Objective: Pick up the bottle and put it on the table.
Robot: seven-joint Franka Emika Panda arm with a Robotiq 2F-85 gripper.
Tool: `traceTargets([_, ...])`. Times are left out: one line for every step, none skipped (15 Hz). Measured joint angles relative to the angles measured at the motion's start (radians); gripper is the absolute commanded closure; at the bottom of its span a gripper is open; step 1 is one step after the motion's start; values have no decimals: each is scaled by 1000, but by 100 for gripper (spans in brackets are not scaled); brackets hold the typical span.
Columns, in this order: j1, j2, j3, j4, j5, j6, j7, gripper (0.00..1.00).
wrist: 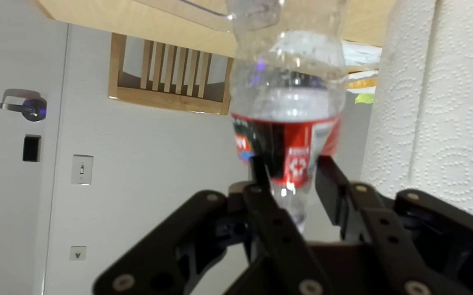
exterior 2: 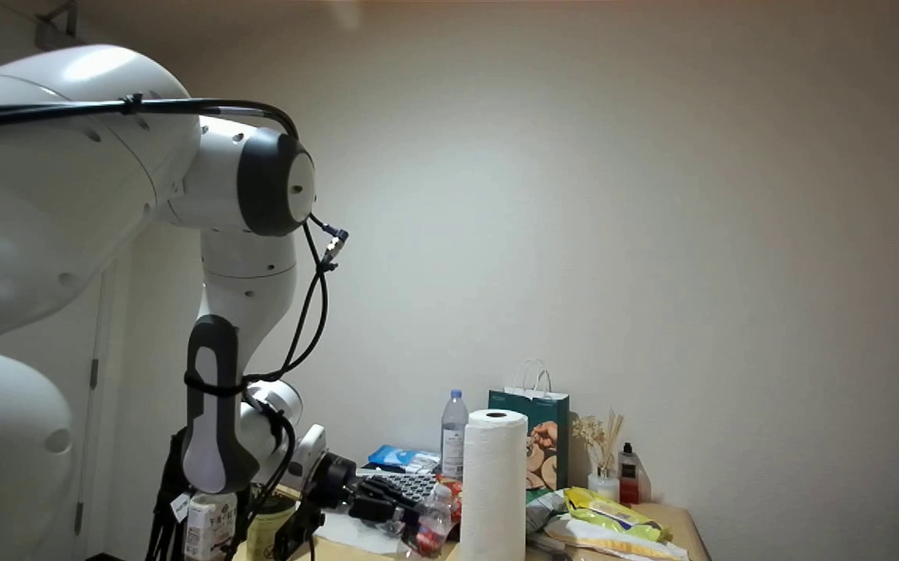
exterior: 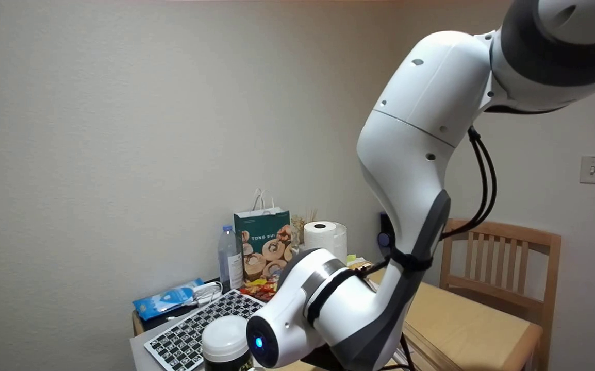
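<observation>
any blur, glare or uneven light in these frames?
Wrist view: bottle and gripper soft, paper towel texture crisper; purple glints on the bottle. In an exterior view: bright glare on the arm, wall brighter mid-frame than at the right edge.

Soft light pools on the wall (exterior 2: pixel 465 179), the gripper (wrist: pixel 293 170) blurred.

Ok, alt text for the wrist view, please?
The gripper holds a clear, red-labelled bottle; the picture is upside down. A paper towel roll is at right, the wooden table at the top, a slatted chair and door handle towards the left.
</observation>
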Motion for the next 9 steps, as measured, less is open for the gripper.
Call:
traceTargets([0, 5, 0, 4, 0, -1, 0, 25])
traceTargets([0, 9, -1, 7, 0, -1, 0, 19])
traceTargets([-1, 13, -1, 12, 0, -2, 0, 12])
traceTargets([-1, 16, -1, 16, 0, -3, 0, 6])
traceTargets([-2, 18, -2, 19, 0, -3, 0, 2])
traceTargets([-2, 19, -2, 22, 1, -3, 0, 0])
traceTargets([-3, 19, -2, 27, 2, -3, 0, 0])
traceTargets([-4, 18, -2, 33, 2, -3, 0, 0])
traceTargets([-5, 18, -2, 41, 3, -3, 0, 0])
